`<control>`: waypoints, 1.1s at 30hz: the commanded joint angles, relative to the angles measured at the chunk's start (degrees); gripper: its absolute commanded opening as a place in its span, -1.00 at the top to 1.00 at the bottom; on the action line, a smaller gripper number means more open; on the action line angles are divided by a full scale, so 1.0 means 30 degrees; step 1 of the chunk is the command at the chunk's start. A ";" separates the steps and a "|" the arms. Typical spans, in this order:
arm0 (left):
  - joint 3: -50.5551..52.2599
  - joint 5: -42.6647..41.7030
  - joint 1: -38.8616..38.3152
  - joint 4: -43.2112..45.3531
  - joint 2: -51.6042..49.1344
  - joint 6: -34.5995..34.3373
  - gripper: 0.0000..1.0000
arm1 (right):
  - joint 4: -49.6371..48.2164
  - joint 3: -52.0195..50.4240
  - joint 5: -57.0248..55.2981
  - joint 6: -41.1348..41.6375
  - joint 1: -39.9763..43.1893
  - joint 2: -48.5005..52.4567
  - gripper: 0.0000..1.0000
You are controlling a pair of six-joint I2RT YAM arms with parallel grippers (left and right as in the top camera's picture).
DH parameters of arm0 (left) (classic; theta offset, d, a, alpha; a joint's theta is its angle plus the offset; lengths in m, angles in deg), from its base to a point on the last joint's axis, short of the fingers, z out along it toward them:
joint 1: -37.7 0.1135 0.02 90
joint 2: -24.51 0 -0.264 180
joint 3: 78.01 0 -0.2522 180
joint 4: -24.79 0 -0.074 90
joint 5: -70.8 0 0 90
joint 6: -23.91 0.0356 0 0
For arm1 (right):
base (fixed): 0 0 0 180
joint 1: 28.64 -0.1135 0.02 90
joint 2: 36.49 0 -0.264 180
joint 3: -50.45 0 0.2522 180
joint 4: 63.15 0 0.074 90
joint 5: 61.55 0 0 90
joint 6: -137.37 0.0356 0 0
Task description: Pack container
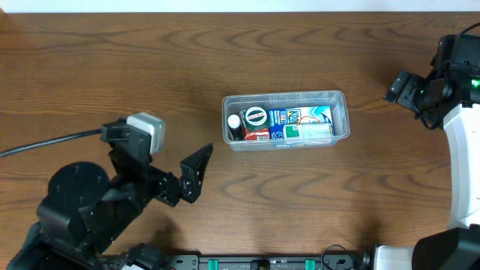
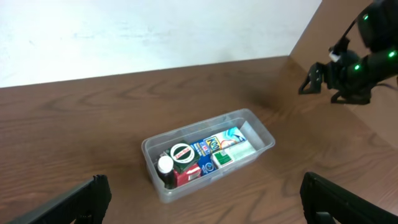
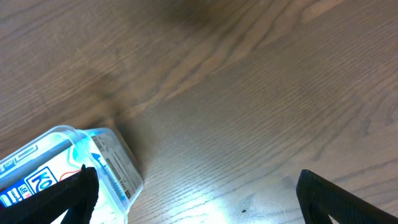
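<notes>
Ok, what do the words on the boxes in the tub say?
Nothing can be read for sure in the container.
Blue-and-white carton: big white letters, too blurred.
Round green-and-white label: too small.
Red box: print too small.

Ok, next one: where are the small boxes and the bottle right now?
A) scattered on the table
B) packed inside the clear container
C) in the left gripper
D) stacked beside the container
B: the boxes and the white-capped bottle all lie side by side within the walls of the container.
</notes>
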 commanded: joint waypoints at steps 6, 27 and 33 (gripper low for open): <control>-0.0255 0.0415 -0.0182 0.0015 0.0087 -0.0131 -0.96 | 0.0029 0.0226 -0.0109 0.0182 0.0138 -0.0087 -0.98; 0.4197 0.3490 0.6360 0.2783 0.5763 0.0379 -0.96 | 0.0029 0.0226 -0.0109 0.0182 0.0146 -0.0087 -0.98; 0.9202 0.3504 0.6703 0.7104 0.8772 0.0525 -0.96 | 0.0029 0.0226 -0.0109 0.0182 0.0138 -0.0087 -0.98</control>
